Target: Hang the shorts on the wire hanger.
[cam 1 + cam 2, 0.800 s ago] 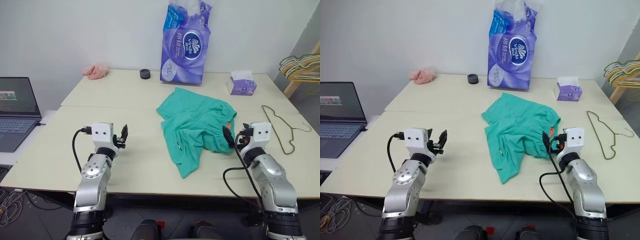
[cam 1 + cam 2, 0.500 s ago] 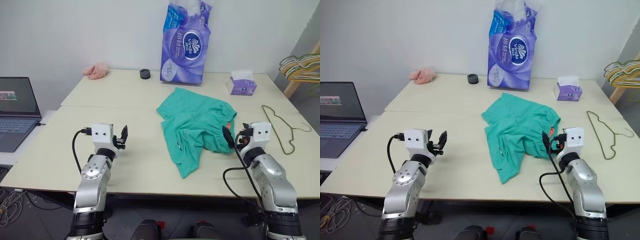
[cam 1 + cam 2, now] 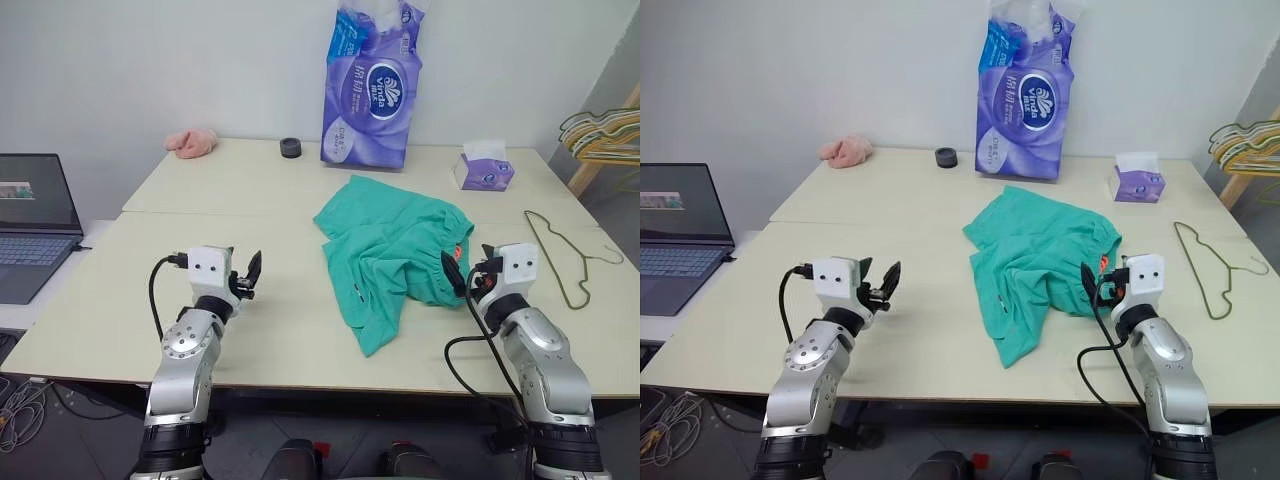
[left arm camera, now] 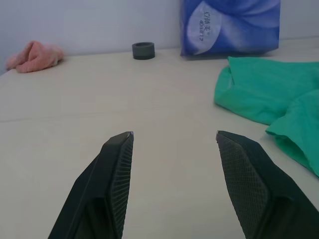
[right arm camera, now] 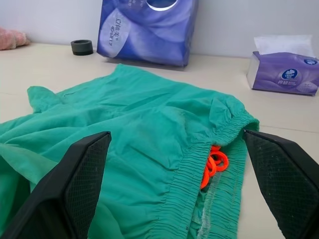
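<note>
The teal-green shorts (image 3: 392, 252) lie crumpled in the middle of the table (image 3: 290, 330), with the gathered waistband and an orange cord (image 5: 213, 164) on the side facing my right gripper. The wire hanger (image 3: 560, 255), thin and olive-gold, lies flat on the table to the right of the shorts. My left gripper (image 4: 174, 137) hovers level over bare table to the left of the shorts, open and empty. My right gripper (image 5: 177, 142) is just before the waistband at the shorts' right edge, jaws wide open, holding nothing.
A purple pack of toilet rolls (image 3: 368, 85) stands at the back, with a black ring (image 3: 291, 148) and a pink cloth lump (image 3: 191, 141) to its left. A tissue box (image 3: 483, 172) sits back right. A laptop (image 3: 30, 215) is at far left; more hangers (image 3: 605, 135) hang at far right.
</note>
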`<act>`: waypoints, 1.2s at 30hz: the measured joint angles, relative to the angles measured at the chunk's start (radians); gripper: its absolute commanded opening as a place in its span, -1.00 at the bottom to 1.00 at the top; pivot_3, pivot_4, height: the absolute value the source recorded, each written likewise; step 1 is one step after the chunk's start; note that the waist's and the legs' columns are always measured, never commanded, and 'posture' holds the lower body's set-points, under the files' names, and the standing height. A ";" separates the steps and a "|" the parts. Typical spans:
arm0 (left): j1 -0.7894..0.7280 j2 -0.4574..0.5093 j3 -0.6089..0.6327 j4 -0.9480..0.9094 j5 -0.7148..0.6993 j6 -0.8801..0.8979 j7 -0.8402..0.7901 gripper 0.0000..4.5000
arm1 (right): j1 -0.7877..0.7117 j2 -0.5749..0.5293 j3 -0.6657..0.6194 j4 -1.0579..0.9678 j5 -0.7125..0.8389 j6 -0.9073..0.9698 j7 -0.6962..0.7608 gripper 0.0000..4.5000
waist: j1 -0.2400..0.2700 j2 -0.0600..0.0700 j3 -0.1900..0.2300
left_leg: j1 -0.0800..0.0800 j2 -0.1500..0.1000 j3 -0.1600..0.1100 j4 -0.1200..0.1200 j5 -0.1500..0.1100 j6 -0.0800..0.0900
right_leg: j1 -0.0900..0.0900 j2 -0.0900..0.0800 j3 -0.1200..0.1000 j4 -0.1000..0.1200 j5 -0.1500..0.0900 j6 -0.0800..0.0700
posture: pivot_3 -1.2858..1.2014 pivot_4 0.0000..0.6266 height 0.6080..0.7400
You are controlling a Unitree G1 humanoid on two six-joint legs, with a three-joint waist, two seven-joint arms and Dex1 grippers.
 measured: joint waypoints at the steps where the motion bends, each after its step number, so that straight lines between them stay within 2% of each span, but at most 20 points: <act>1: 0.000 0.000 -0.008 0.000 0.000 -0.006 -0.013 0.23 | 0.000 0.000 -0.002 0.000 0.001 0.004 0.000 0.99 | 0.000 0.000 0.000 | 0.000 0.000 0.000 0.000 0.000 0.000 | 0.000 0.000 0.000 0.000 0.000 0.000 | 0.14 -0.97 1.00; 8: -0.004 0.001 -0.022 0.003 -0.002 -0.019 -0.045 0.23 | 0.013 0.000 -0.003 -0.008 0.001 0.012 0.001 0.99 | -0.004 0.000 0.000 | 0.000 0.001 0.000 0.000 0.000 0.000 | 0.000 0.000 0.000 0.000 0.000 0.000 | 0.12 -0.95 1.00; 11: 0.002 0.023 -0.046 -0.005 -0.055 -0.009 -0.137 0.49 | 0.047 -0.035 0.010 -0.044 0.000 0.009 0.041 1.00 | -0.008 0.001 0.000 | 0.000 0.001 0.001 0.000 0.000 0.000 | 0.000 0.000 0.000 0.000 0.000 0.000 | 0.09 -0.92 1.00; 15: 0.010 0.093 -0.104 -0.025 -0.130 0.072 -0.294 0.99 | 0.119 -0.124 0.045 -0.133 0.003 0.004 0.144 1.00 | -0.016 0.001 0.000 | -0.001 0.001 0.002 0.000 0.000 0.000 | 0.000 0.000 0.000 -0.001 -0.002 -0.001 | 0.06 -0.90 1.00; 16: 0.010 0.119 -0.122 -0.031 -0.144 0.099 -0.336 0.99 | 0.143 -0.155 0.055 -0.162 0.004 0.000 0.178 1.00 | -0.019 0.002 0.000 | 0.000 0.002 0.002 0.000 0.000 0.000 | 0.000 0.001 0.000 -0.001 -0.005 0.002 | 0.05 -0.89 1.00; 19: -0.001 0.195 -0.192 -0.050 -0.168 0.176 -0.457 0.99 | 0.218 -0.253 0.083 -0.249 0.019 -0.003 0.286 1.00 | -0.034 0.002 0.001 | 0.000 0.003 0.002 0.000 0.000 0.000 | 0.000 0.001 0.000 -0.001 -0.008 -0.003 | 0.02 -0.87 1.00; 25: -0.087 0.298 -0.375 -0.092 -0.185 0.303 -0.672 0.99 | 0.367 -0.415 0.119 -0.399 0.039 -0.001 0.453 1.00 | -0.063 0.002 0.002 | 0.000 0.006 0.003 0.000 0.000 0.000 | 0.000 0.003 0.000 -0.001 -0.009 -0.003 | -0.02 -0.85 1.00; 29: -0.146 0.282 -0.479 -0.072 -0.168 0.347 -0.727 0.99 | 0.425 -0.434 0.124 -0.433 0.037 -0.002 0.477 1.00 | -0.073 0.002 0.002 | 0.000 0.007 0.003 -0.001 -0.001 -0.001 | 0.000 0.004 0.000 -0.001 -0.009 -0.002 | -0.05 -0.83 1.00; 36: -0.219 0.224 -0.594 0.048 -0.025 0.300 -0.679 0.99 | 0.505 -0.434 0.107 -0.436 0.018 -0.044 0.478 1.00 | -0.094 0.002 0.002 | 0.001 0.007 0.003 -0.001 -0.001 -0.001 | 0.000 0.004 0.000 -0.001 -0.009 0.000 | -0.07 -0.83 1.00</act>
